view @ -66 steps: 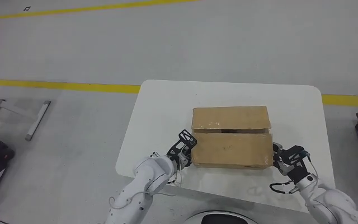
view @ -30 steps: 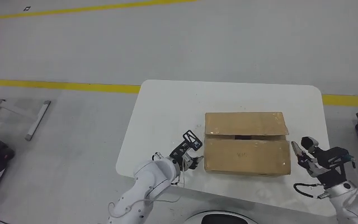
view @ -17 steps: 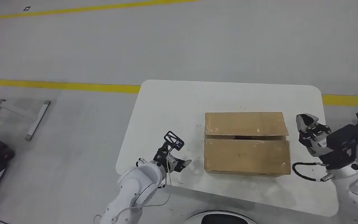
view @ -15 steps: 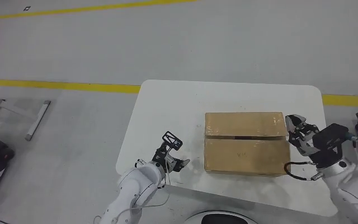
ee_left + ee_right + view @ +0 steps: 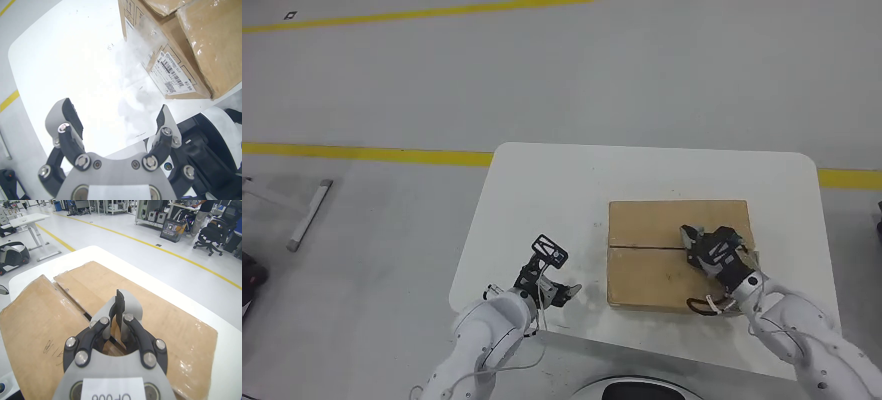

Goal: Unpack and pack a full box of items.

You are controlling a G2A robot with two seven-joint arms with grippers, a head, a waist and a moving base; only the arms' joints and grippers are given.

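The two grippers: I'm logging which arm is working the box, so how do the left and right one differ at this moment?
The left gripper is open; the right gripper is shut. The left gripper hangs over the bare table beside the box, apart from it; the right gripper is over the box top, at its middle seam. Both are the same build and hold nothing.

closed right end effector [image 5: 118,304] over flap seam of cardboard box [image 5: 166,330]
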